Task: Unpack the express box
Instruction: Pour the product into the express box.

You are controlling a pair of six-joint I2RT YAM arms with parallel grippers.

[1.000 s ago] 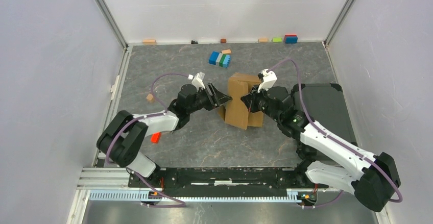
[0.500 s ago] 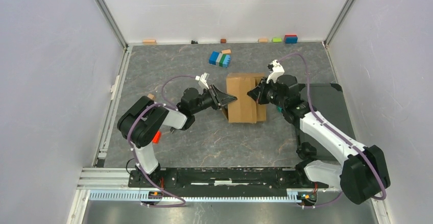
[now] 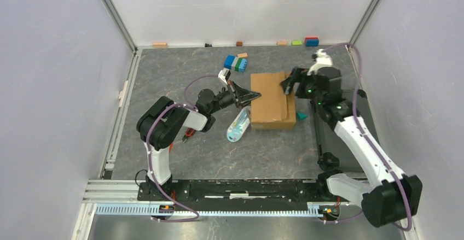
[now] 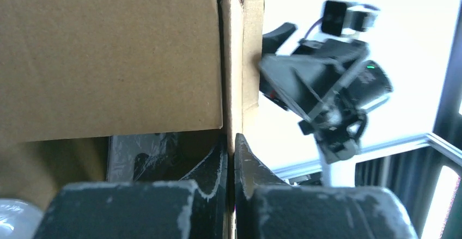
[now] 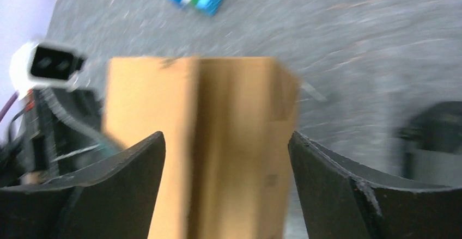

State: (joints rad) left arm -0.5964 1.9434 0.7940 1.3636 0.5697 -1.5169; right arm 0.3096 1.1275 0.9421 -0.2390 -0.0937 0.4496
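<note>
Left wrist view shows the left gripper (image 4: pixel 233 142) pinched shut on the brown express box (image 4: pixel 109 59) edge, while the right gripper (image 5: pixel 226 141) stands wide open.

1 of 3 views is mostly clean; both wrist views are degraded.
Overhead: even diffuse light, short soft shadows on the table (image 3: pixel 219 158), sharp except for the motion-blurred right arm and gripper. Left wrist: background blown out to white behind the other arm (image 4: pixel 327 86); the express box (image 4: pixel 109 54) is close and slightly soft, own fingers (image 4: pixel 210 168) dark. Right wrist: heavy motion blur smears box and floor; only its fingers (image 5: pixel 125 179) are fairly crisp.
</note>
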